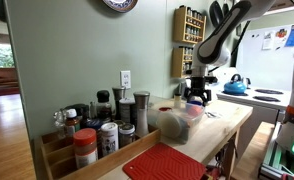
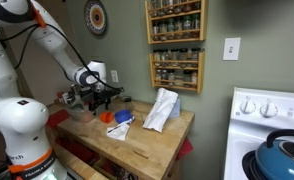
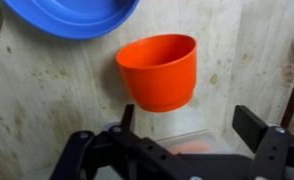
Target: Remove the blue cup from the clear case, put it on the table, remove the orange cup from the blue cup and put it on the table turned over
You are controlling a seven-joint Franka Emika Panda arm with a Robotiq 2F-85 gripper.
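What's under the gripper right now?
The orange cup sits on the table below the open gripper, blue cup beside it. The gripper's body hides the table nearer the wrist.

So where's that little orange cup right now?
In the wrist view the orange cup is on the pale wooden table, mid-picture, just ahead of the open gripper. The blue cup is close by at the upper left.
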